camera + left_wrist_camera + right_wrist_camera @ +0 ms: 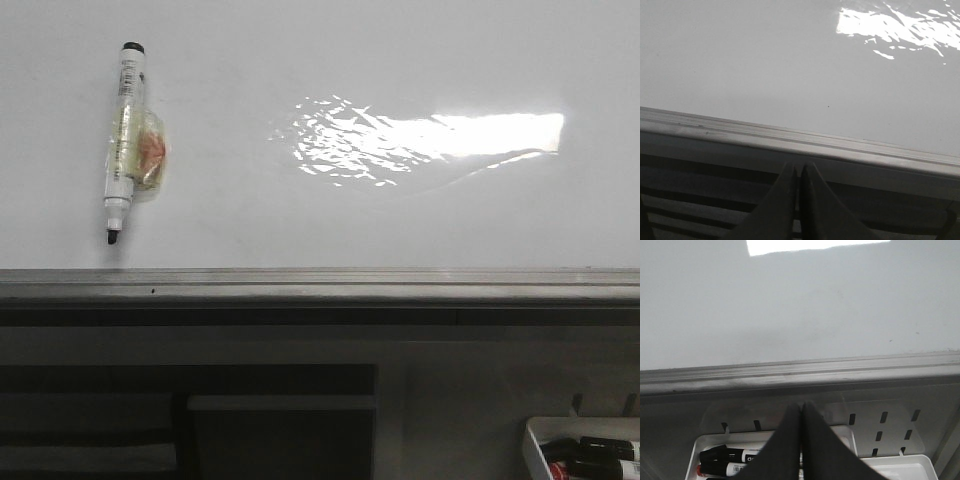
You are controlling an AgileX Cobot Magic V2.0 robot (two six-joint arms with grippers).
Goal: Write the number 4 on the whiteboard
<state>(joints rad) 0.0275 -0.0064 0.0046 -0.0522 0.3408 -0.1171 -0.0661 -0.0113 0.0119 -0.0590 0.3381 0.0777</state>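
Observation:
The whiteboard [330, 210] fills the upper front view, glossy white with a bright rippled glare patch [420, 140] and a grey edge rail [320, 285]. No number 4 shows on it. A marker pen [124, 140] with a taped wad on its barrel lies on the board at the left, black tip toward the rail. My left gripper [800, 170] is shut and empty, below the rail [800, 142]. My right gripper [801, 410] is shut and empty, over the marker tray [705, 445], below the rail [800, 371]. Neither gripper shows in the front view.
A small white tray [535, 445] with several markers [600, 458] sits at the lower right, below the board. The same markers [730, 460] lie under my right fingers. Dark shelving [180, 420] lies below the rail at the left.

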